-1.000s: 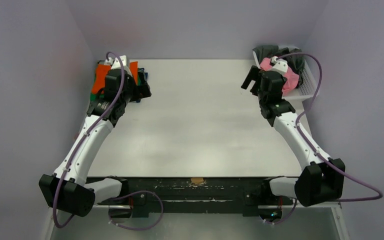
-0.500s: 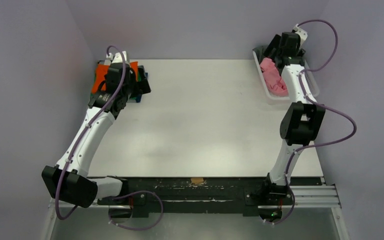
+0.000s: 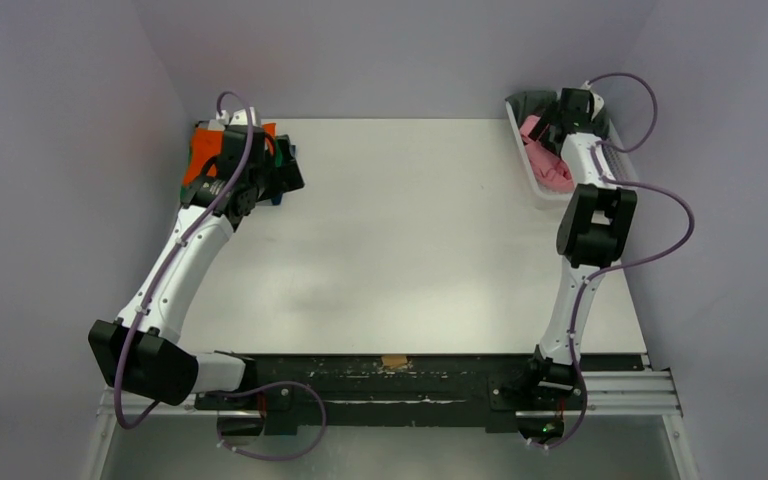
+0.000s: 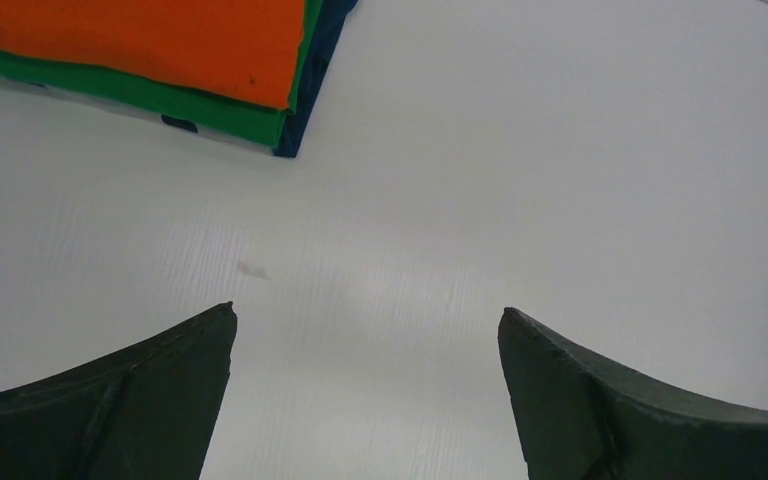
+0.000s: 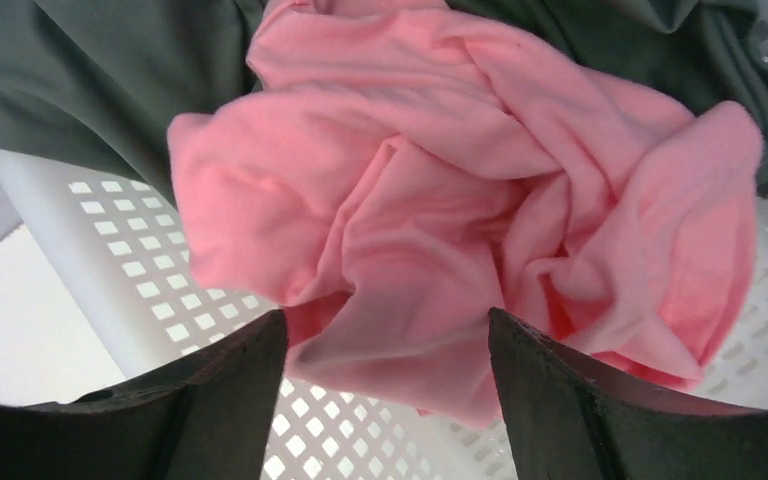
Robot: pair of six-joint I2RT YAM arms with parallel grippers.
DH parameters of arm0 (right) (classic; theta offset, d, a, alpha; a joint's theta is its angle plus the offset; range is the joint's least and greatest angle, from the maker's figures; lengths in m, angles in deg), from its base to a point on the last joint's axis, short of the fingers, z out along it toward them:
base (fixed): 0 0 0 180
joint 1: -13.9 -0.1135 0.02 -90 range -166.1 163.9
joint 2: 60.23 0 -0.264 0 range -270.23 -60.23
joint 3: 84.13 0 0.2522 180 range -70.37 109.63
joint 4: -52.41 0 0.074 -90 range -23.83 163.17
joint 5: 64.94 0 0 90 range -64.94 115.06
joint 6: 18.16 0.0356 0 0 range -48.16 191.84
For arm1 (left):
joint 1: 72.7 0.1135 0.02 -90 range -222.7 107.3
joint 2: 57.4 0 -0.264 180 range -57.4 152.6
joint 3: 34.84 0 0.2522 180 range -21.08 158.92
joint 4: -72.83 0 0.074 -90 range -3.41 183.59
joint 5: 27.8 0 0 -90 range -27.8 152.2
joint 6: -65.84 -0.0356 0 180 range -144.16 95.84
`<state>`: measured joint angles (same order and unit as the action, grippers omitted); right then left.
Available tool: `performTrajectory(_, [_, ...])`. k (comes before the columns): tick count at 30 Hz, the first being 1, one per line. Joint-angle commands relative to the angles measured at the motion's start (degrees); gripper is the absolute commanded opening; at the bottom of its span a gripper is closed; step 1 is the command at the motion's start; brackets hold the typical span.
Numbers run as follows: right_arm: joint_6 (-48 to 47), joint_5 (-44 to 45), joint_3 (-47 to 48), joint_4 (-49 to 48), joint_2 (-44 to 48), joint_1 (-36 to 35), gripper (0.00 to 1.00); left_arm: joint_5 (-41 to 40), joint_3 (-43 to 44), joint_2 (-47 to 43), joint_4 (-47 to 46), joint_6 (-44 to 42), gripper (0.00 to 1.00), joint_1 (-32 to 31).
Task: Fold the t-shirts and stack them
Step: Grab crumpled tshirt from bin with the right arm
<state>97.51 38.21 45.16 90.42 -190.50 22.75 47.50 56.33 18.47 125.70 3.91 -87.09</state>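
A folded orange t-shirt (image 3: pixel 200 155) lies on a folded green one (image 4: pixel 210 105) in a stack at the table's far left; the orange one also shows in the left wrist view (image 4: pixel 160 40). My left gripper (image 4: pixel 365 320) is open and empty over bare table just right of the stack. A crumpled salmon pink t-shirt (image 5: pixel 460 210) lies in the white slotted basket (image 5: pixel 130 260) at the far right, on a dark grey t-shirt (image 5: pixel 90 90). My right gripper (image 5: pixel 388 322) is open just above the pink cloth. In the top view the pink shirt (image 3: pixel 548 162) lies beside the right arm.
A dark blue layer (image 4: pixel 310 90) lies under the green shirt. The basket (image 3: pixel 532 180) stands at the table's far right corner. The white table (image 3: pixel 400 230) stretches between the stack and the basket. Purple walls close in on both sides.
My right arm swung from in front of the basket to above it, then came down toward the pink shirt. My left gripper stayed by the stack, shifting slightly.
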Motion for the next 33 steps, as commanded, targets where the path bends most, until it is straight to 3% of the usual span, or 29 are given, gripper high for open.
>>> performTrajectory(1, [-0.93, -5.11, 0.56, -4.82, -0.56, 0.0, 0.58, 0.91, 0.26, -0.99, 0.34, 1.67, 1.0, -0.11])
performTrajectory(3, [-1.8, -5.69, -0.47, -6.95, -0.65, 0.06, 0.4, 1.24, 0.07, -0.99, 0.42, 1.66, 1.0, -0.11])
performTrajectory(13, [-1.26, -10.21, 1.19, -5.77, -2.56, 1.26, 0.25, 1.6, -2.08, -2.37, 0.59, 0.64, 1.0, -0.11])
performTrajectory(16, [-0.34, -10.54, 1.8, -5.35, -3.25, 1.35, 0.01, 1.47, -2.65, -3.03, 0.74, 0.16, 1.0, -0.15])
performTrajectory(25, [0.31, -12.77, -1.07, -7.83, 9.38, 1.2, 0.0, 1.82, -5.71, -6.44, -1.23, -0.14, 1.0, -0.11])
performTrajectory(33, [-0.45, -22.15, -0.13, -7.3, 25.94, -2.11, 0.0, 2.9, -7.69, -8.39, -4.02, 0.11, 1.0, -0.11])
